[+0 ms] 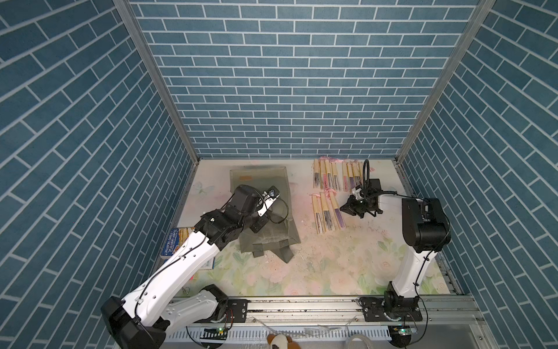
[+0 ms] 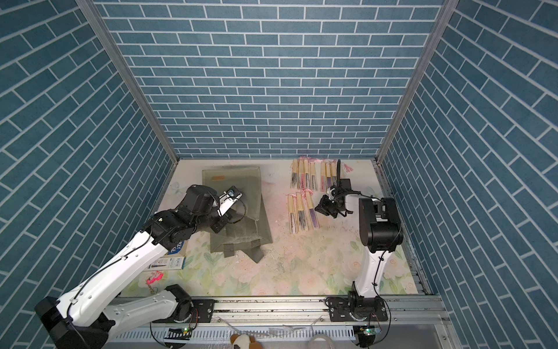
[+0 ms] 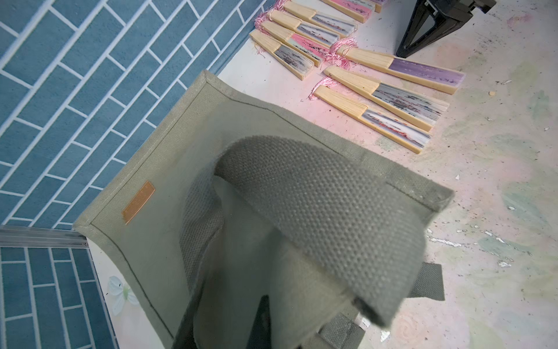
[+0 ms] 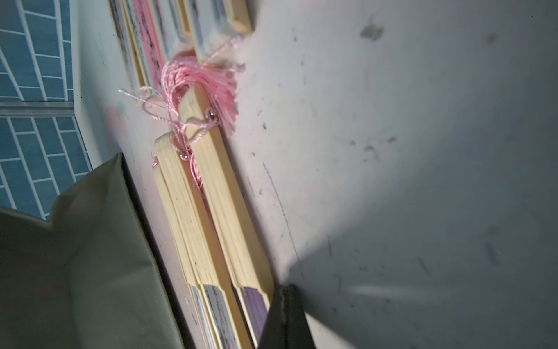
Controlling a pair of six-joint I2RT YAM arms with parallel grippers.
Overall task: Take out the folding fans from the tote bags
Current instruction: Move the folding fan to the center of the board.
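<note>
The grey-green tote bag [image 1: 265,184] [image 2: 241,184] lies at the back left, its small orange mark [image 3: 138,202] showing. My left gripper [image 1: 256,228] [image 2: 219,225] is at the bag's mouth, shut on the fabric. The cloth and a strap [image 3: 317,193] rise over the jaws and hide them. Several folding fans [image 1: 335,178] lie in a row by the back wall, and three more [image 1: 327,216] [image 2: 302,214] [image 3: 383,93] in front of them. My right gripper [image 1: 343,208] [image 4: 283,314] is shut and holds nothing, its tip beside the purple fan [image 4: 253,308].
A blue printed book [image 1: 173,241] [image 2: 169,261] lies partly under my left arm. A pink tassel [image 2: 154,278] sits near the front left. Blue brick walls close off three sides. A metal rail [image 1: 302,305] runs along the front, with a plush toy [image 1: 280,341] below it.
</note>
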